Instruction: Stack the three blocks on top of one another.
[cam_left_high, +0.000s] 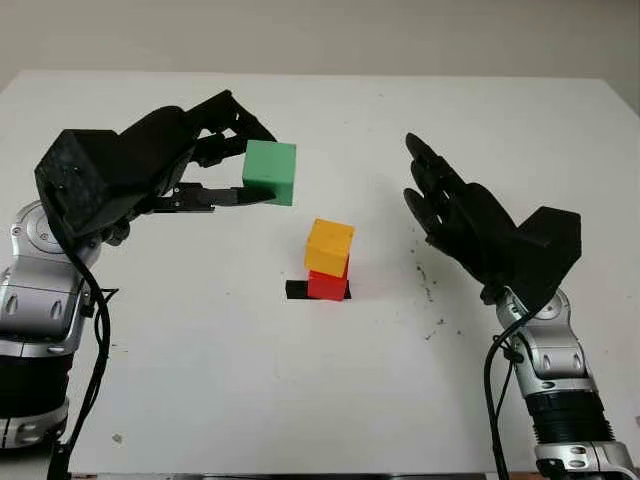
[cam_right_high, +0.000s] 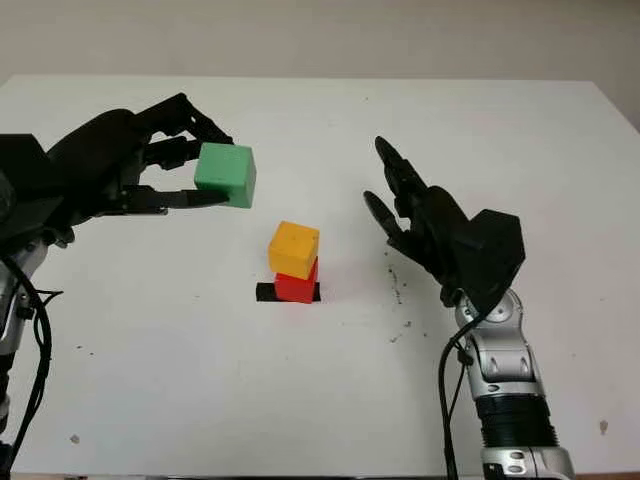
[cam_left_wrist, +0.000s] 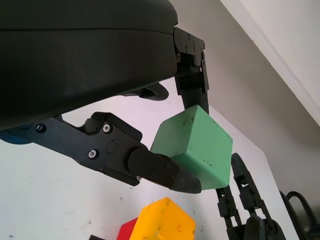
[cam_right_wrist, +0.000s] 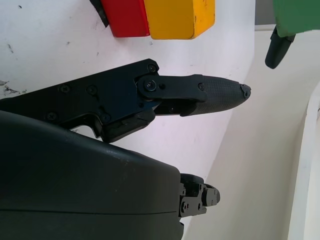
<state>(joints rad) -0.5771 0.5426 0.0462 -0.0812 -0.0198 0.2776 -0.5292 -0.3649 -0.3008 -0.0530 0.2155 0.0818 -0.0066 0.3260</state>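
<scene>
Head view: left robot hand (cam_left_high: 215, 165) grips green block (cam_left_high: 270, 172) in the air, up-left of yellow block (cam_left_high: 329, 247) on red block (cam_left_high: 327, 286); right robot hand (cam_left_high: 450, 205) open beside stack; left wrist: centre green squarely over yellow, lower flat, then release.

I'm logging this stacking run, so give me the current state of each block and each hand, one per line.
green block: held in the air by the left hand, left of and above the stack
yellow block: sits on the red block, slightly askew
red block: on the table, bottom of the stack
left hand: shut on the green block
right hand: open, right of the stack
</scene>
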